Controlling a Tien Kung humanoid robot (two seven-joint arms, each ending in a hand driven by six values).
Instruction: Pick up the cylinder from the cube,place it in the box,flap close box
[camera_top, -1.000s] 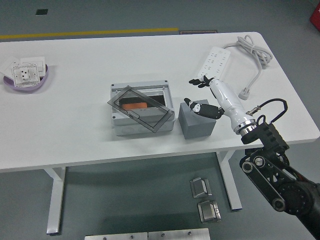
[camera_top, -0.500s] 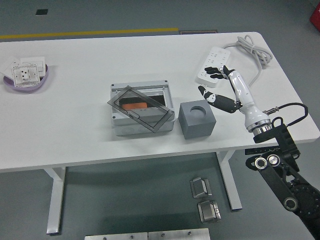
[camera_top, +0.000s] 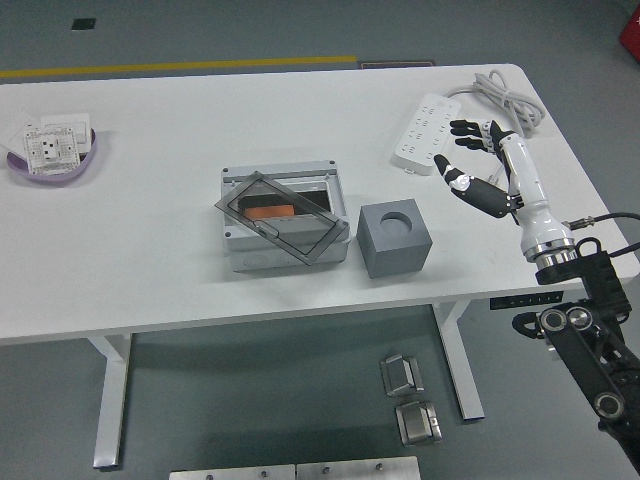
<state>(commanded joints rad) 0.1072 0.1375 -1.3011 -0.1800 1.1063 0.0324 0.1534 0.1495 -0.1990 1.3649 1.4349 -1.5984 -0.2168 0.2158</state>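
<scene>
**Operator:** White table spans the view, over a grey floor. Where do the task items sit?

**Inspector:** The grey box stands near the table's centre. Its dark transparent flap lies tilted across the opening, not flat. An orange and black item, apparently the cylinder, shows through the flap inside the box. The grey cube stands just right of the box, and its round top recess holds nothing.

**Operator:** State of the hands?

**Inspector:** The right hand hovers above the table, right of the cube and well apart from it. Its fingers are spread and hold nothing. The left hand is out of view.

**Operator:** Other items?

**Inspector:** A white power strip lies at the far right, beside the hand, with its cable looped behind it. A purple tray with white sockets sits at the far left edge.
</scene>
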